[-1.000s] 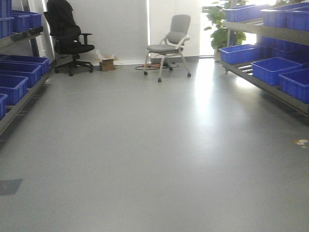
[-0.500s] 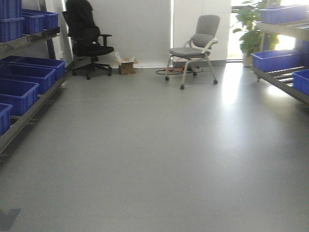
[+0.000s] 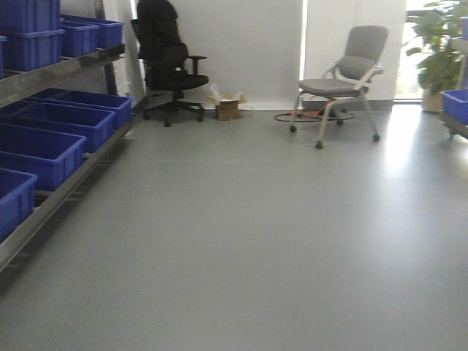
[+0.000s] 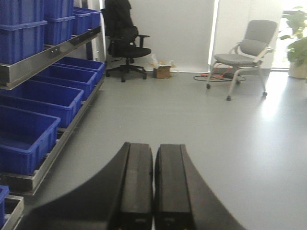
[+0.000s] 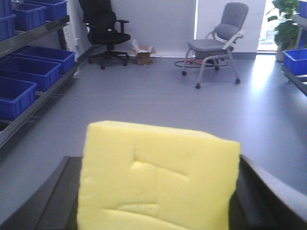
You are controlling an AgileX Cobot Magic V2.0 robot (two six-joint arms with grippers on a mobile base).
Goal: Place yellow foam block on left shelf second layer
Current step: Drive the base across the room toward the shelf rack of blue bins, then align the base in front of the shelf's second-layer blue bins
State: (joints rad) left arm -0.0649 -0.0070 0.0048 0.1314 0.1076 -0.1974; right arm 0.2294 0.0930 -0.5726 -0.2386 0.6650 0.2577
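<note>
The yellow foam block (image 5: pixel 158 177) fills the bottom of the right wrist view, clamped between the two black fingers of my right gripper (image 5: pixel 156 191). Creases mark its front face. My left gripper (image 4: pixel 153 184) is shut and empty, its two black fingers pressed together, held above the grey floor. The left shelf (image 3: pixel 51 77) stands at the left of the front view, with blue bins (image 3: pixel 40 153) on its lower layer and more blue bins (image 3: pixel 33 33) on the layer above. It also shows in the left wrist view (image 4: pixel 43 60) and the right wrist view (image 5: pixel 33 33). Neither gripper shows in the front view.
A black office chair (image 3: pixel 172 62), a small cardboard box (image 3: pixel 228 108) and a grey chair (image 3: pixel 344 80) with cables under it stand by the back wall. A potted plant (image 3: pixel 439 55) and a blue bin (image 3: pixel 455 102) of the right shelf are at the far right.
The front view has swung left: the left shelf has come in closer and larger, the chairs have shifted right, and the right shelf has nearly left the frame.
</note>
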